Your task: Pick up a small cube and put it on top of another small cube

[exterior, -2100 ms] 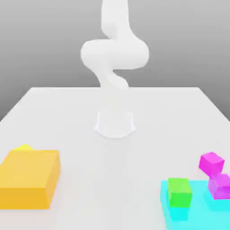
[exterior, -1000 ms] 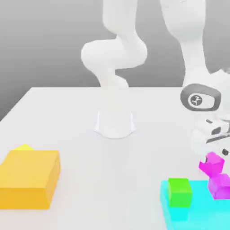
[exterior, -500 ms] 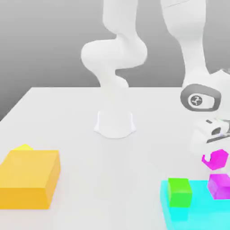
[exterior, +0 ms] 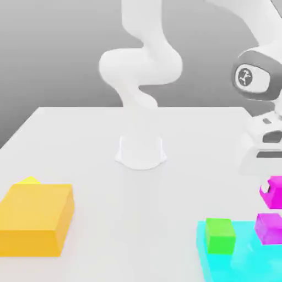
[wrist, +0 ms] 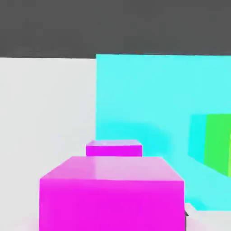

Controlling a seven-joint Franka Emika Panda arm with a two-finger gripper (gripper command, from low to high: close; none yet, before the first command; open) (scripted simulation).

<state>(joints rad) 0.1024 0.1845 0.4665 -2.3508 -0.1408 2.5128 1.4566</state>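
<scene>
Gripper [exterior: 265, 188], jaws closed on one magenta cube [exterior: 275, 193], holds it near the twin cube [exterior: 269, 228] on the cyan slab [exterior: 242, 267]. Picking looks done; moving over the twin, lowering and releasing remain.

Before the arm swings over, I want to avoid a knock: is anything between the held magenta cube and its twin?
Nothing visible stands between the held magenta cube and its twin; the green cube sits off to the side.
</scene>
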